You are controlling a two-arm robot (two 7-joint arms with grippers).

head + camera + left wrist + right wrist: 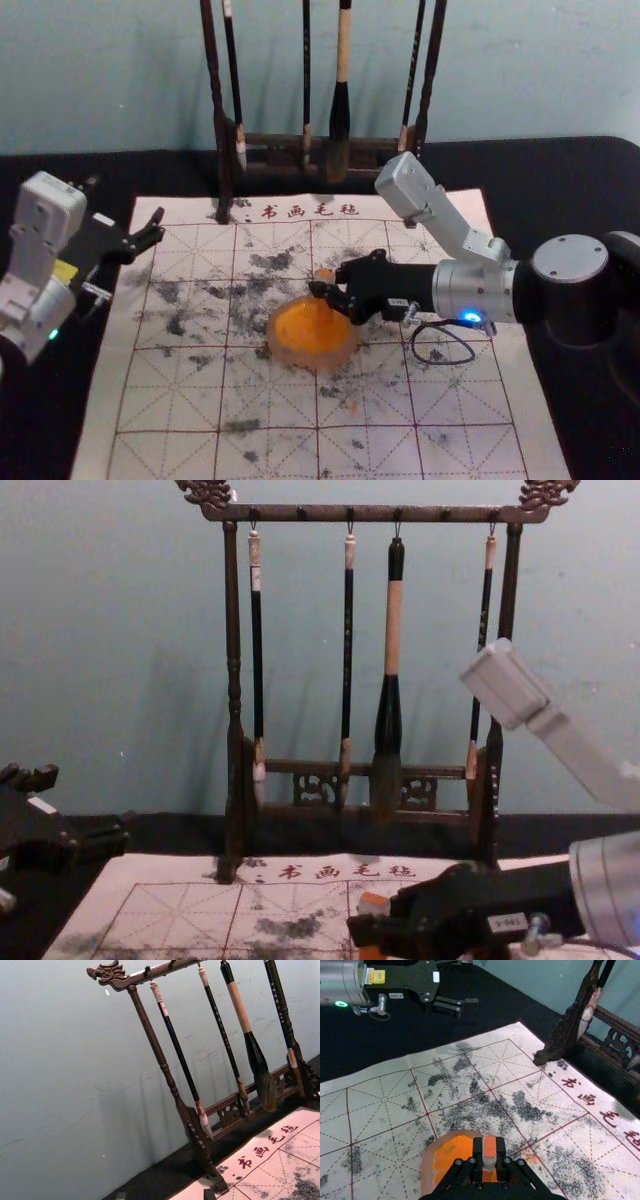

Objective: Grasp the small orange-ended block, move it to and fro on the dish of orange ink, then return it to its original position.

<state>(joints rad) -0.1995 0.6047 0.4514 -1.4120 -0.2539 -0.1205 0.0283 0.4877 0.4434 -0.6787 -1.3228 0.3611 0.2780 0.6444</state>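
My right gripper [327, 286] is over the orange ink dish [290, 343], shut on the upright block [325, 275]. In the right wrist view, the gripper [489, 1160] pinches the block [489, 1146], orange on top with a pale band, and the dish [427, 1170] lies beneath. Whether the block's lower end touches the ink cannot be told. In the chest view, orange parts of the block [374, 903] show above and below the right gripper [370, 923]. My left gripper [125, 206] is parked open at the mat's left; its fingertips edge into the left wrist view [165, 1195].
A dark wooden rack [233, 780] with several hanging brushes [393, 630] stands at the mat's back edge, before the wall. The white gridded calligraphy mat [180, 400] bears grey ink smudges and covers the middle of the black table [560, 180].
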